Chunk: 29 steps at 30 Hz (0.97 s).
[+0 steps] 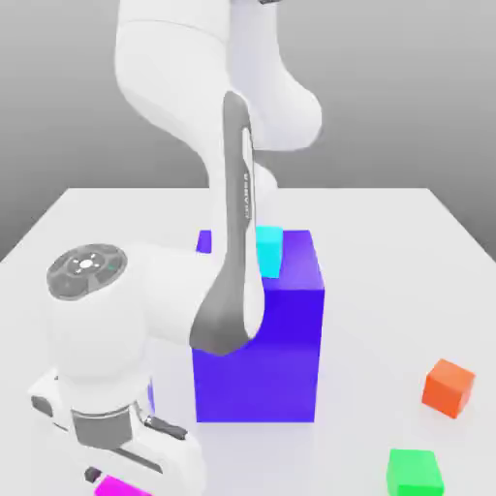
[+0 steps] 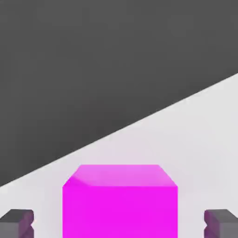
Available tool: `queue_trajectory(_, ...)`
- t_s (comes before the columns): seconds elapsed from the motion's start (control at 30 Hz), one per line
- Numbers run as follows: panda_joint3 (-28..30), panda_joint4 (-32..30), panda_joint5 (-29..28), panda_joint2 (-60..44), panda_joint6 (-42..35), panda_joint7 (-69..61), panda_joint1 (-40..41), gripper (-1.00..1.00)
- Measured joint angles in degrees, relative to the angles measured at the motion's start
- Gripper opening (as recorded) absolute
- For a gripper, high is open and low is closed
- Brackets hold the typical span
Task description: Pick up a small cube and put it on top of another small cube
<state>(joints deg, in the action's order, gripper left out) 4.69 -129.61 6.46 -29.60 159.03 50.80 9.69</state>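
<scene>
A magenta cube sits on the white table between my two grey fingertips, with a clear gap on each side. My gripper is open and straddles it without touching. In the exterior view the magenta cube peeks out at the near edge, directly under the hand, and my gripper hangs low over it. Other small cubes lie on the table: a green cube and an orange cube at the exterior view's right; a cyan cube sits on top of the big block.
A tall blue block stands mid-table, just to the exterior view's right of my arm. The table's edge runs diagonally beyond the magenta cube in the hand view, with dark floor past it.
</scene>
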Motion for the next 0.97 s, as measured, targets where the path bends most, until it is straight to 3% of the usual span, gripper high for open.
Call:
queue_trajectory(0.17, 0.0, 0.0, -0.1, 0.1, -0.1, 0.0, 0.0, -1.00)
queue_trajectory(0.33, 0.8, -1.8, -1.9, 8.5, -6.7, 1.2, -1.8, -1.00)
queue_trajectory(0.7, -11.9, -2.4, -8.9, 14.8, -12.5, 2.9, -18.6, -1.00)
queue_trajectory(0.83, -12.7, -1.7, -12.2, 9.0, -7.4, 4.8, -22.4, -1.00)
queue_trajectory(0.87, -12.4, -1.6, -12.7, 7.7, -6.2, 5.1, -22.7, 1.00)
queue_trajectory(0.97, -12.4, -1.6, -12.7, 7.7, -6.2, 5.1, -22.7, 1.00)
